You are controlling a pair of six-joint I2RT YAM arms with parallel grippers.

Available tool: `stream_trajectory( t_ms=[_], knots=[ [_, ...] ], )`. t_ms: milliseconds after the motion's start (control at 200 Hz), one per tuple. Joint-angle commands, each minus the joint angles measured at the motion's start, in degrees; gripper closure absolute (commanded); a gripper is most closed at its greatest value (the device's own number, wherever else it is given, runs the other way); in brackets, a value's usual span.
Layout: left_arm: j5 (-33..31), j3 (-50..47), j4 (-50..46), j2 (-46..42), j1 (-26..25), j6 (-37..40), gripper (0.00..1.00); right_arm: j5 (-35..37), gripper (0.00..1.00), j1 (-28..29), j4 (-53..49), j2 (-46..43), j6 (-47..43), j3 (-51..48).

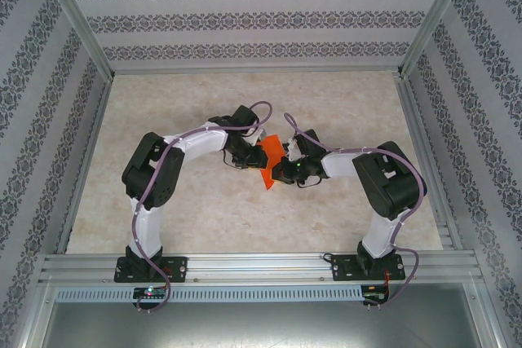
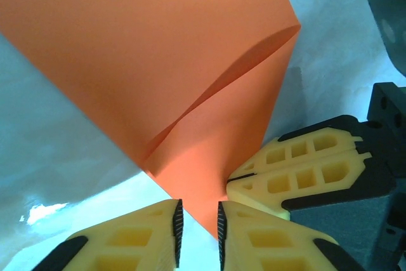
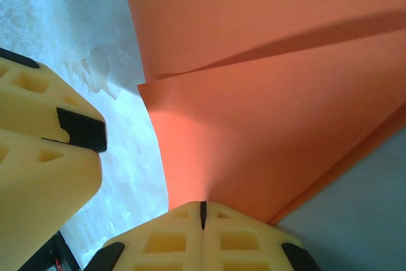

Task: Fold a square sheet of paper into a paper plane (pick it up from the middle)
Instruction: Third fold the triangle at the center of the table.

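The orange-red sheet of paper (image 1: pixel 271 159) lies on the table between the two grippers, folded over into layers that taper to a point. My right gripper (image 3: pixel 203 211) is shut on its lower edge; the left wrist view shows those fingers (image 2: pixel 298 176) pinching the paper (image 2: pixel 190 80) from the right. My left gripper (image 2: pixel 198 211) stands narrowly open, the paper's pointed tip lying below its fingertips without being pinched. In the top view the left gripper (image 1: pixel 254 152) and right gripper (image 1: pixel 281 170) meet at the paper in the middle of the table.
The pale marbled table (image 1: pixel 179 103) lies under the paper. Patterned walls and metal frame rails (image 1: pixel 81 30) enclose the workspace on three sides. The left gripper's yellow fingers (image 3: pixel 44 157) sit close at the left of the right wrist view.
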Motion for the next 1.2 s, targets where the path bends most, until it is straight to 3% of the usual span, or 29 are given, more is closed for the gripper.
stream_trajectory(
  t_ms=[0,380,689,829,1199],
  knots=[
    [1.77,0.28,2.01,2.64,-0.68,-0.8,0.76,0.58,0.99,0.32,-1.9,-0.4,-1.28,-1.2],
    [0.41,0.1,1.79,5.84,-0.77,0.4,0.77,0.58,0.99,0.41,-2.24,-1.42,-1.21,-0.67],
    [-7.35,0.48,-5.81,7.62,-0.77,4.55,0.79,1.16,0.89,-0.13,-2.38,-2.91,-1.22,-0.97],
    [-10.53,0.51,-6.8,8.7,-0.86,5.61,0.79,-0.11,0.89,-0.53,-0.15,-3.02,-0.14,-1.55],
    [-11.56,-0.67,-6.99,8.84,-0.86,6.42,0.79,-1.87,0.9,-0.23,2.05,-6.98,1.42,-4.33]
  ],
)
